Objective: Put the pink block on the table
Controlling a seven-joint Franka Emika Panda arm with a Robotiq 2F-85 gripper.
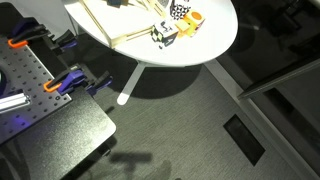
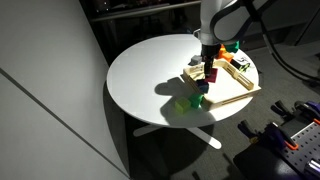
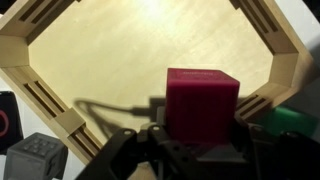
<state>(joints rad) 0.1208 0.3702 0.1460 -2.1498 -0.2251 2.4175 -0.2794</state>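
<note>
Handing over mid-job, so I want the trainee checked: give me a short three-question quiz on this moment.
1. True or false: the pincer is shut on the pink block.
2. In the wrist view, what lies beneath the block? A) wooden tray B) grey carpet C) black workbench
3. Fill in: the tray rests on the round white ____.
Key: 1 true; 2 A; 3 table.

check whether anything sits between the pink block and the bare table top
The pink block sits in the gripper over the wooden tray. The tray's flat floor lies between it and the bare table; a green block stands just outside the tray.
</note>
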